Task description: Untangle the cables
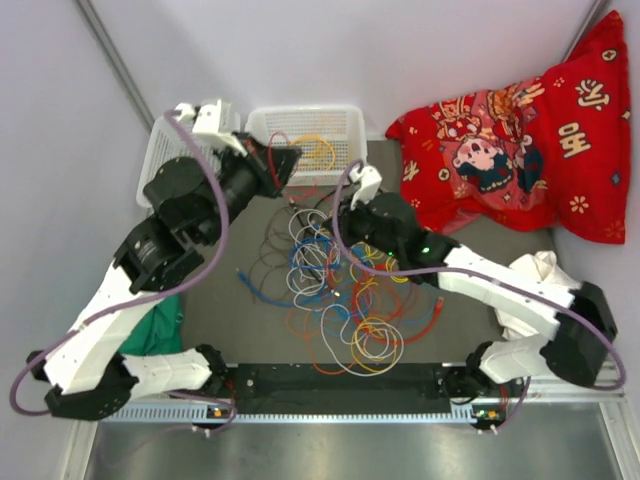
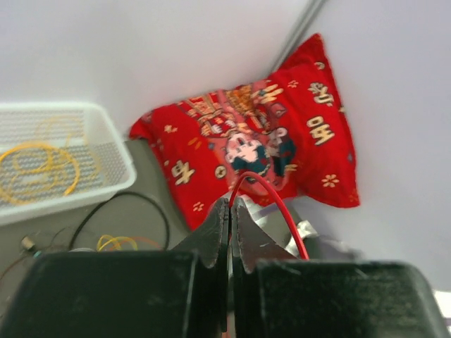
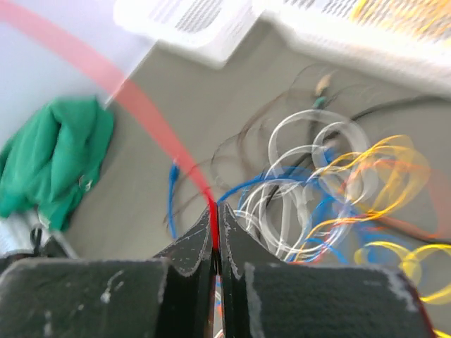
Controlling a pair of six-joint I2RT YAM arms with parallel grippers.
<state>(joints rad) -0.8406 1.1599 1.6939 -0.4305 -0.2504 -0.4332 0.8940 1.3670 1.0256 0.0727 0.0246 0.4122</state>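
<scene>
The cables (image 1: 335, 290) lie in a tangled heap of yellow, orange, blue, white and black loops mid-table; the right wrist view shows the same heap (image 3: 317, 183). A thin red cable (image 2: 282, 208) arcs out from my left gripper (image 2: 231, 202), which is shut on it and raised near the white basket (image 1: 285, 160). My right gripper (image 3: 217, 205) is shut on a red cable (image 3: 162, 134) too, well above the heap's far edge (image 1: 330, 205). Whether both hold the same cable I cannot tell.
A white basket (image 1: 305, 125) at the back holds a yellow cable coil (image 1: 318, 150); a second white basket (image 1: 160, 150) stands to its left. A red printed cushion (image 1: 520, 140) fills the back right. A green cloth (image 1: 155, 330) lies left, a white cloth (image 1: 535, 270) right.
</scene>
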